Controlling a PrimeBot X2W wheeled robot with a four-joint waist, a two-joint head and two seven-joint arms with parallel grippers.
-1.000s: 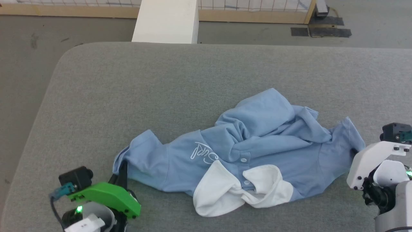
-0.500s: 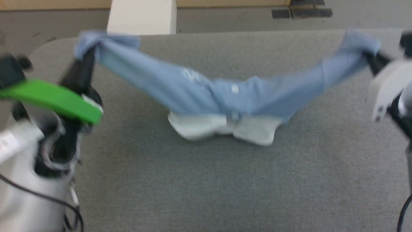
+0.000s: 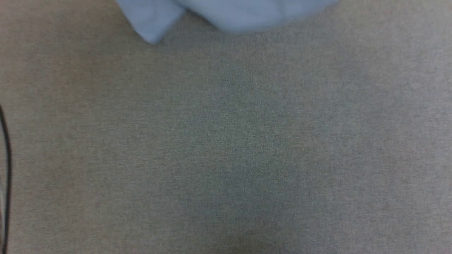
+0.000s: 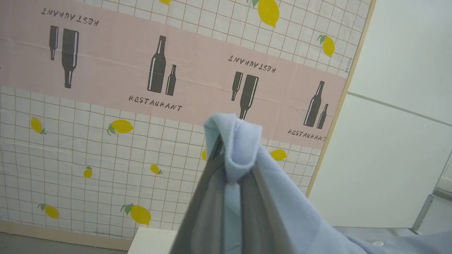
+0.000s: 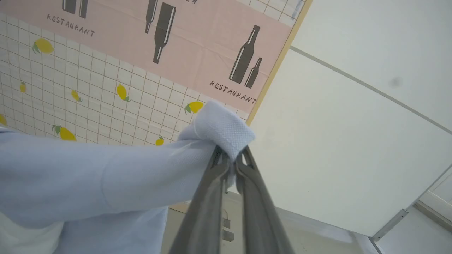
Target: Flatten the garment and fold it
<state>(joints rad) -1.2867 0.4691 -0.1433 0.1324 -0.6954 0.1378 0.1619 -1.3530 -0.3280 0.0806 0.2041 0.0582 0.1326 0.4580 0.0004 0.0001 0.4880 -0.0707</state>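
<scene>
The left gripper [image 4: 230, 160] is closed tight on a bunched edge of the garment [image 4: 282, 201]; the light blue cloth laps over both fingertips and a strip of it runs down between the two grey fingers [image 4: 208, 208]. The right gripper [image 5: 231, 158] is likewise clamped, with a rolled hem of the same garment [image 5: 106, 176] pinched at its tips.

From the left gripper the cloth falls away toward the lower right of the left wrist view. From the right gripper it stretches off to the left of the right wrist view. We therefore read its long axis as running from one gripper to the other, with an end in each.

In the head view we see only a blurred lower edge of the garment [image 3: 243, 14] at the top of the frame, one corner pointing down and left, over the grey cloth-covered table [image 3: 226, 148]. A black cable [image 3: 7, 158] runs along that view's left edge.

Beyond both grippers stands a wall sheet [image 4: 106, 116] printed with lemons, bottles and the word RESTAURANT, bordered by a plain white wall [image 4: 395, 148]. A white block [image 4: 152, 241] sits below the sheet.
</scene>
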